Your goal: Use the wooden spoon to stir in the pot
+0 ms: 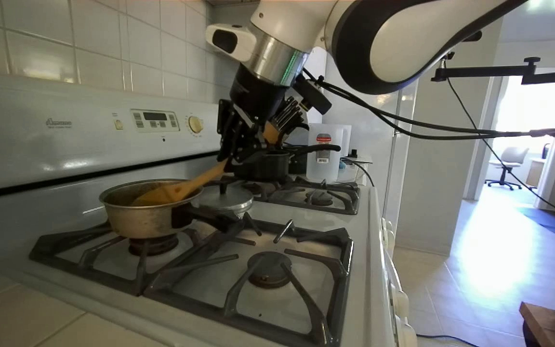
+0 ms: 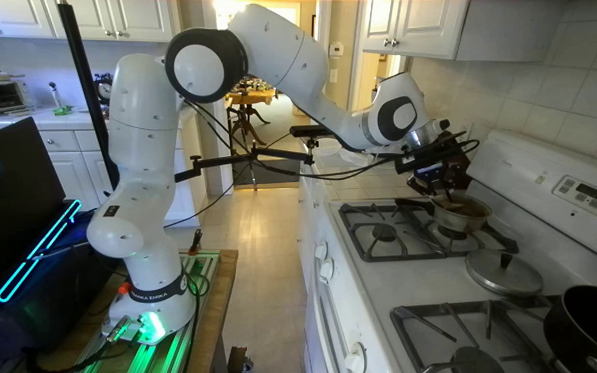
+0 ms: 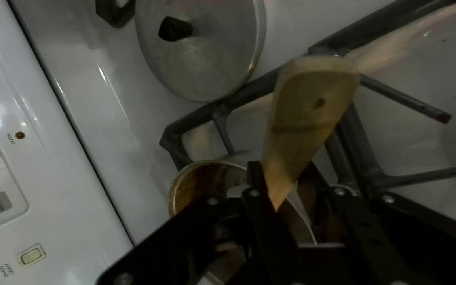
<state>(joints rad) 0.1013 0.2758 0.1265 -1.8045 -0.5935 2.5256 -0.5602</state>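
The golden-brass pot (image 1: 145, 221) sits on the back burner, its dark handle (image 1: 210, 216) pointing toward the stove front; both exterior views show it. My gripper (image 1: 233, 156) is just above the pot's rim on the handle side, shut on the wooden spoon (image 1: 200, 179). The spoon slants, with its broad end down inside the pot. In the wrist view the butt of the spoon's handle (image 3: 311, 107) sticks out past the fingers (image 3: 255, 174), and the pot's inner wall (image 3: 196, 182) shows below. What the spoon's lower end touches is hidden.
A metal lid (image 2: 506, 272) with a dark knob lies between the burner grates. A black pot (image 2: 588, 326) stands on the neighbouring burners. The stove's control panel (image 1: 157, 120) rises behind the pot. A translucent pitcher (image 1: 324, 159) stands past the stove's far end. Cables (image 2: 345, 173) hang from the wrist.
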